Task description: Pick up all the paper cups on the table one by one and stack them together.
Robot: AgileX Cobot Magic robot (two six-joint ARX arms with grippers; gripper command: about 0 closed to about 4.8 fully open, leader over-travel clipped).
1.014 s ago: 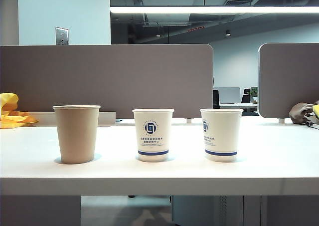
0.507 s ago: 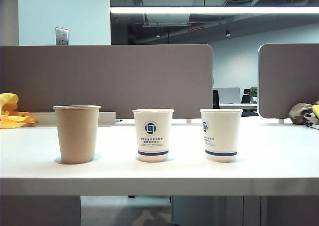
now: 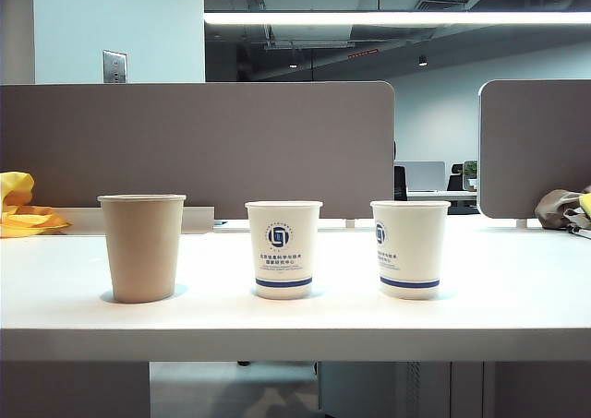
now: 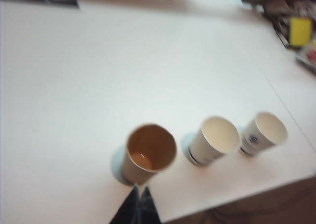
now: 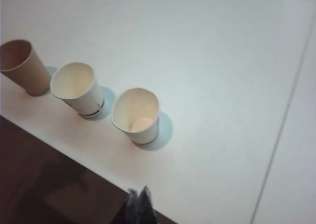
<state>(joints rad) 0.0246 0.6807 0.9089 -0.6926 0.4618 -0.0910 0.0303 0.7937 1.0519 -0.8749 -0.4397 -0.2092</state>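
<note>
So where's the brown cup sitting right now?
In the exterior view the brown cup stands upright at the left end of the row, near the table front edge, beside a white cup.

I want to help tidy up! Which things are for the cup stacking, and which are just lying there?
For the job:
tall tan-brown paper cup
middle white paper cup, blue logo
right white paper cup, blue band

Just lying about:
crumpled yellow cloth
small yellow box

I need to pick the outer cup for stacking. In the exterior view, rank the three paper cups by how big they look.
1. Tan-brown cup: tallest and widest.
2–3. Middle white cup and right white cup: look alike, no ranking.
All stand in one row, so nearness hardly matters.
</note>
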